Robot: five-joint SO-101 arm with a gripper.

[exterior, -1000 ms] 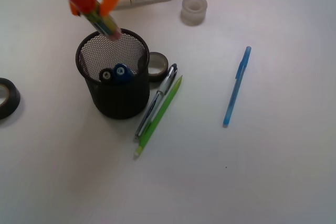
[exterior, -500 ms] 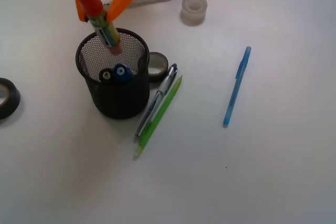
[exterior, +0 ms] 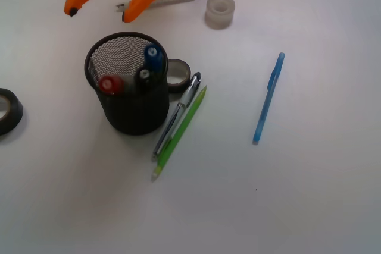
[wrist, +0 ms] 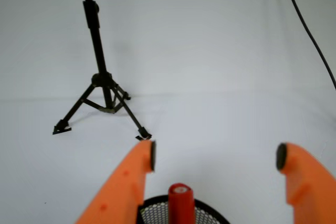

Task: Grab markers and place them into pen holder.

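Observation:
The black mesh pen holder (exterior: 126,111) stands left of centre in the front view. All three markers stand inside it: the red-capped one (exterior: 110,84) at the left, the black-capped one (exterior: 143,77) and the blue-capped one (exterior: 153,55) at the right. My orange gripper (exterior: 98,11) hangs open above and behind the holder, holding nothing. In the wrist view the gripper (wrist: 215,156) is wide open, with the red marker cap (wrist: 179,205) and the holder's rim (wrist: 210,211) below its fingers.
A silver pen (exterior: 178,114) and a thin green pen (exterior: 180,132) lie right of the holder, with a tape roll (exterior: 178,74) behind them. A thin blue pen (exterior: 268,97) lies at the right, a clear tape roll (exterior: 220,11) at the back, black tape (exterior: 8,110) at the left. A tripod (wrist: 100,82) stands ahead.
The red marker was let go and dropped into the holder. The gripper opened and rose away. The blue and black markers shifted to the right inside the holder.

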